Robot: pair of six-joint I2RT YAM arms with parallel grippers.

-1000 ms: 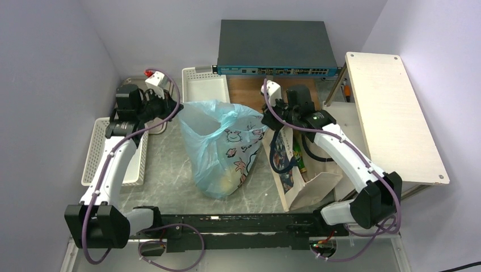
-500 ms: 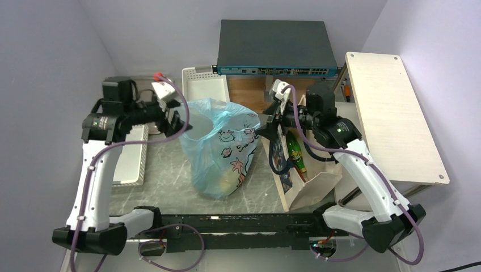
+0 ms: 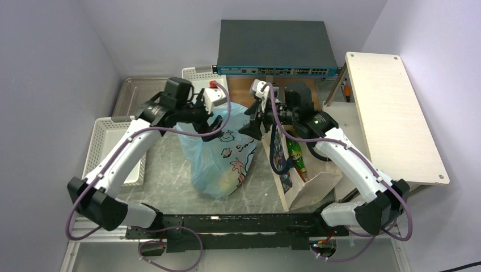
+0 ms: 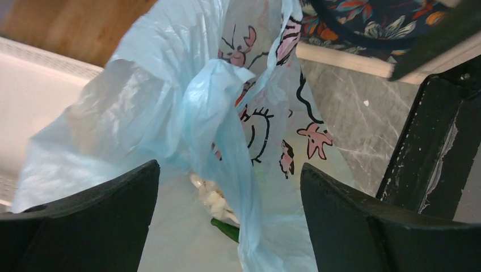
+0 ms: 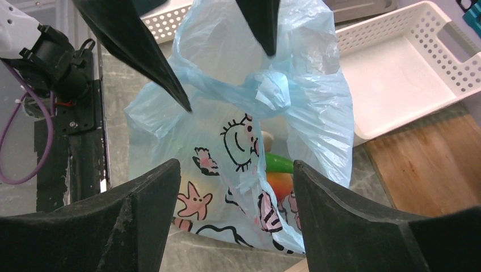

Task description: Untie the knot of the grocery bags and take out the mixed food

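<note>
A light-blue grocery bag (image 3: 218, 156) with cartoon prints stands mid-table. Its knot (image 5: 272, 92) is a bunched twist of blue plastic at the top. My left gripper (image 3: 211, 129) hovers open over the bag's top left, with a hanging blue handle strip (image 4: 227, 141) between its fingers but not pinched. My right gripper (image 3: 253, 122) is open at the bag's top right, empty. Through the plastic I see mixed food: an orange fruit (image 5: 282, 184), a green cucumber (image 5: 281, 163) and a pale lumpy item (image 4: 212, 195). The left gripper's fingers (image 5: 142, 45) show in the right wrist view.
A beige tote (image 3: 309, 184) with dark handles leans right of the bag, a green bottle (image 3: 295, 154) inside. White baskets sit at the back (image 3: 201, 85) and left (image 3: 113, 150). A metal tray (image 3: 139, 90), a network switch (image 3: 272, 48) and a wooden board (image 3: 391, 113) border the area.
Both grippers were at the bag's left and right edges, narrower; they have opened wide and swung inward over the bag's top. The bag's mouth has slackened.
</note>
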